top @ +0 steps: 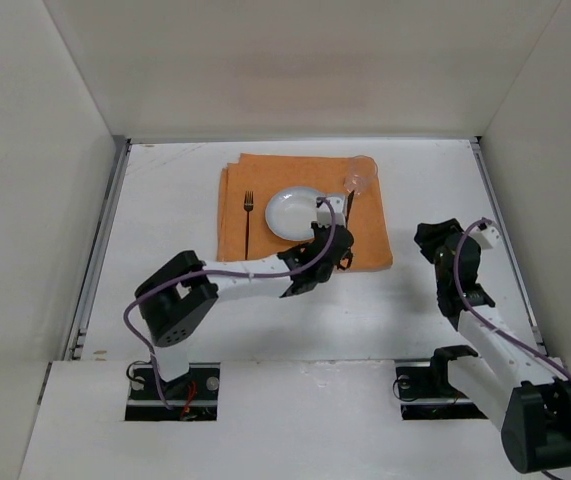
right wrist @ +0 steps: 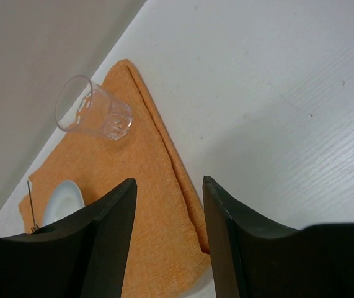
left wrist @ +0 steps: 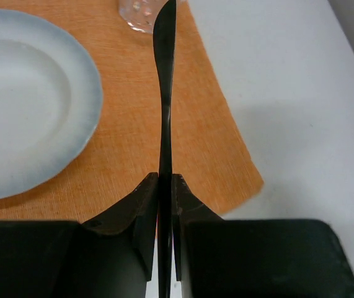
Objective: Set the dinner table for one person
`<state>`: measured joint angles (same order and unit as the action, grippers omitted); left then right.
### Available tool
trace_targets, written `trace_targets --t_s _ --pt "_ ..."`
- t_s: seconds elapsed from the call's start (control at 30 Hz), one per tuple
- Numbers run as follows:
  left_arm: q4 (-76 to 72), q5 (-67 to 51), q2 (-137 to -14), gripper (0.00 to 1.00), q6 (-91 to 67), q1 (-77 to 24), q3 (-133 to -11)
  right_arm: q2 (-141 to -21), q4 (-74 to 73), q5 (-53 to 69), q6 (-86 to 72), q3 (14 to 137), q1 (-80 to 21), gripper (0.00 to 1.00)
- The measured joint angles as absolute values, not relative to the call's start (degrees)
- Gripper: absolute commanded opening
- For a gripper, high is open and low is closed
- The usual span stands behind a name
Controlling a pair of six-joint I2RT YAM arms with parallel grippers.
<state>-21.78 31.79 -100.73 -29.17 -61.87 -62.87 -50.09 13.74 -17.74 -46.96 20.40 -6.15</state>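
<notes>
Where the dinner table (top: 165, 200) spreads white and matte across the whole floor of the overhead view, walled by white panels on three sides, an orange mat (top: 275, 170) lies on its far middle, edges roughly square to the walls.

On mat:
- Pale plate (top: 293, 212) near centre, rim tinted blue-grey.
- Fork (top: 249, 213) just left of plate, apart from it, tines pointing to far wall.
- Clear glass (top: 358, 177) at far right corner of mat, upright.

Left arm: reaches diagonally from its base out over the mat's near right part. Left gripper (left wrist: 165, 180) sits right of the plate, fingers pinched nearly together on a dark utensil (left wrist: 165, 56). Utensil seen edge-on from the wrist view, so knife or spoon cannot be told. It runs straight out from the fingers toward the glass, its tip close by the glass base, and lies alongside the plate's right rim with a strip of mat between. Whether it touches the cloth cannot be told.

Right arm: folded over bare tabletop right of the mat. Right gripper (right wrist: 168, 181) has its fingers partly open, nothing between them. Its wrist view looks past them at the mat's right edge, with the glass beyond.
</notes>
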Motion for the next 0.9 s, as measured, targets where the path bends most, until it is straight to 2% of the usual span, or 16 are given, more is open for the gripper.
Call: trace_targets --t_s 0.3,0.6,0.9 --pt "-16.88 35.46 -116.81 0.03 -34.94 -59.0 -76.73 -50.28 13.74 -17.52 -46.96 20.4 -7.35 0.54" --pt "-14.83 40.51 -122.28 0.03 -38.28 -57.25 -82.11 -52.18 13.82 -17.17 -46.96 20.43 -7.6 0.54" --pt "-13.21 40.32 -128.51 0.03 -41.32 -55.18 -89.14 -52.84 14.28 -16.45 -46.96 20.43 -7.6 0.54"
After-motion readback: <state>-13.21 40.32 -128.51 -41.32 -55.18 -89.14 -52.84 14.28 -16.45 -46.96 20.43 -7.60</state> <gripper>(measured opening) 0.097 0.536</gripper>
